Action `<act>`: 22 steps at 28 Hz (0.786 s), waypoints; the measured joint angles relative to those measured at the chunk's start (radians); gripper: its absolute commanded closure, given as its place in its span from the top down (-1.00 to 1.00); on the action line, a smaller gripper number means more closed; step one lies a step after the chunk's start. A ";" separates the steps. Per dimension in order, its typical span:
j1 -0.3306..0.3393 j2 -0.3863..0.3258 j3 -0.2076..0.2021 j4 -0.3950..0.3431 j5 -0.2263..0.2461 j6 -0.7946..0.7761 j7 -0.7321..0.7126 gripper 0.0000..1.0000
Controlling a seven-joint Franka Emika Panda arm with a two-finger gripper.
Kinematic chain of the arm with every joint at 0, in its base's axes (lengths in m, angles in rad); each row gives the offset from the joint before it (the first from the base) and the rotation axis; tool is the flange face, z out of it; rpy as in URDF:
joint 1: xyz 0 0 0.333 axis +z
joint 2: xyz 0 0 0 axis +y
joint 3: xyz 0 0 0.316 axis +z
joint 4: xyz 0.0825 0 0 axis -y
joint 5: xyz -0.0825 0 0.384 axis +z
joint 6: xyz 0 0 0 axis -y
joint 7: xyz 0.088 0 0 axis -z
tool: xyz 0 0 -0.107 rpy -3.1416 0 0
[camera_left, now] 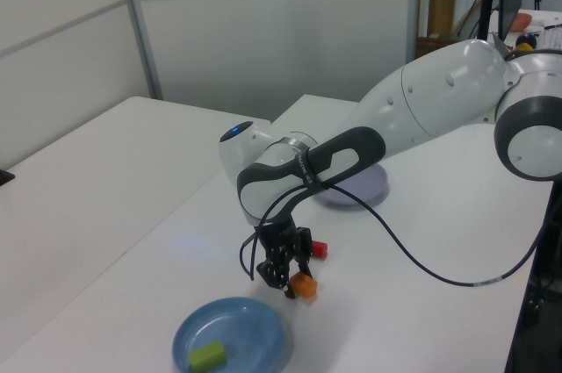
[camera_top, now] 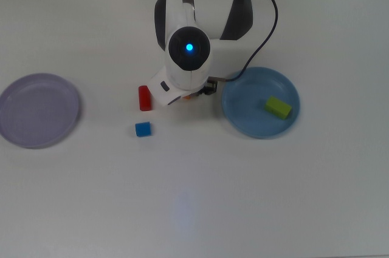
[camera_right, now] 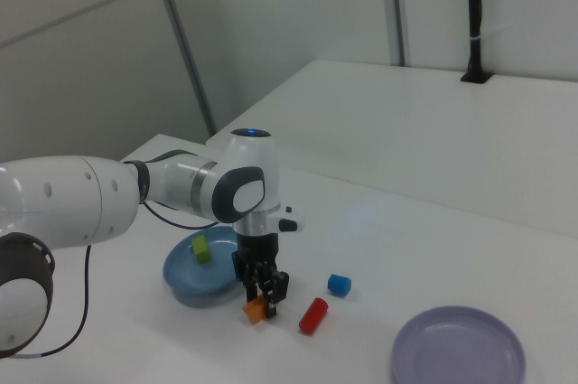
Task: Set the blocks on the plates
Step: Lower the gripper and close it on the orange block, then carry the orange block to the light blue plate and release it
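Note:
My gripper point(camera_right: 263, 299) is down at the table, open, its fingers straddling the orange bar point(camera_right: 256, 310), which also shows at the fingertips in the left view point(camera_left: 304, 285). In the top view the arm's wrist covers all but a sliver of the orange bar point(camera_top: 189, 95). The red cylinder point(camera_top: 144, 98) lies just to the top view's left of the gripper, and the blue cube point(camera_top: 143, 129) sits below it. The green bar point(camera_top: 278, 107) rests on the blue plate point(camera_top: 243, 125). The lavender plate point(camera_top: 36, 112) at the top view's far left holds nothing.
The arm's black cable point(camera_top: 261, 24) loops above the blue plate in the top view. In the left view the arm's forearm point(camera_left: 421, 110) reaches over the lavender plate point(camera_left: 371, 190). White tabletop surrounds the blocks.

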 measured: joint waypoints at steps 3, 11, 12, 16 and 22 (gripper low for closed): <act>0.000 -0.002 0.000 0.000 0.000 0.000 0.000 -1.00; 0.000 -0.005 -0.004 0.005 -0.022 0.000 0.000 -1.00; -0.001 -0.006 -0.004 0.009 -0.035 0.000 0.000 -1.00; -0.001 -0.017 -0.004 0.035 -0.071 0.000 0.000 -1.00; 0.009 -0.027 0.015 0.074 -0.078 0.020 -0.007 -1.00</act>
